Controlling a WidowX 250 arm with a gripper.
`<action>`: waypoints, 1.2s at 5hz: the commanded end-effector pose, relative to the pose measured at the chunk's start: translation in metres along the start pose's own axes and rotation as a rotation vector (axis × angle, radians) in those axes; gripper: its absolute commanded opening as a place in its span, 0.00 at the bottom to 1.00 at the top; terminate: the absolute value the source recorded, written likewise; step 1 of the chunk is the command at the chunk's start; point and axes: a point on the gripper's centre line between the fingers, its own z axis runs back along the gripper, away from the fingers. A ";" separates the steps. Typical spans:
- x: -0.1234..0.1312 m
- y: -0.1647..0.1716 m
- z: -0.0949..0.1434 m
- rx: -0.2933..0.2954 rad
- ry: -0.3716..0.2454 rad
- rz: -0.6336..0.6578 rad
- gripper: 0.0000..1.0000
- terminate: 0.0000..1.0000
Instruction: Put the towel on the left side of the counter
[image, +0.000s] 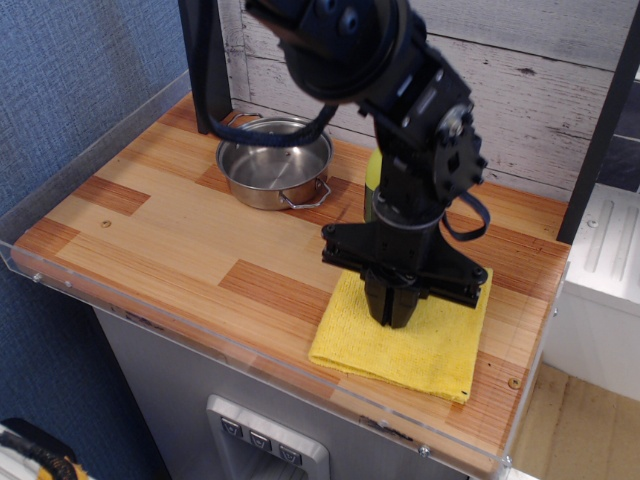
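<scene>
The yellow towel (440, 350) lies flat on the right part of the wooden counter (170, 240), near the front edge. My black gripper (397, 318) points straight down onto the middle of the towel. Its two fingers are pressed together with the tips in the cloth, so it looks shut on a pinch of towel. The arm hides the towel's back edge.
A steel pot (273, 162) stands at the back centre-left of the counter. The olive-oil bottle (371, 190) is mostly hidden behind my arm. A clear acrylic rim (150, 322) runs along the counter's front and left. A white unit (610, 270) stands to the right.
</scene>
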 end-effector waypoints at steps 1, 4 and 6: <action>-0.007 -0.001 -0.003 -0.022 -0.021 -0.016 0.00 0.00; -0.015 0.067 -0.014 0.032 0.028 0.042 0.00 0.00; -0.022 0.126 -0.016 0.125 0.136 0.040 0.00 0.00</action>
